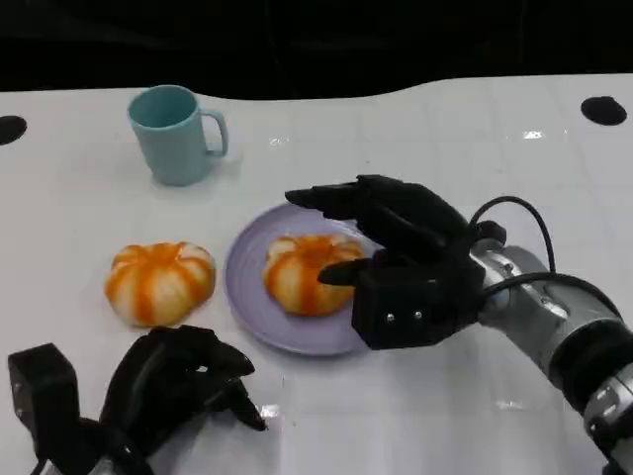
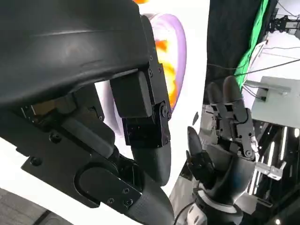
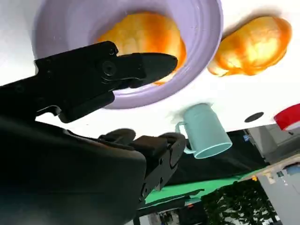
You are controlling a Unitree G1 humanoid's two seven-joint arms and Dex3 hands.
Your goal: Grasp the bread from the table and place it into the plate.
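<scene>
On the white table [image 1: 445,129], toward the middle, a lilac plate [image 1: 247,302] with one round orange-and-cream bread [image 1: 297,279] lying inside it. Arched over that bread from the plate's right side, the right hand [image 1: 406,262]: fingers spread wide and lifted clear of the crust, thumb tip at the bread's near side, possibly brushing it, hard to tell from the right wrist view. Nothing clasped in it. Just left of the plate, on bare table, a second bread [image 1: 158,282] of the same kind. Low at the near left, the left hand [image 1: 173,386], fingers curled inward around nothing, hovering by the table edge. Farther back on the left, a pale teal mug [image 1: 173,134], upright.

Judged as the letting-go stage of the placement. To finish cleanly: draw the thumb away first, then lift straight up before pulling back to the right, so no finger drags the bread over the rim. Avoid sweeping toward the mug.
</scene>
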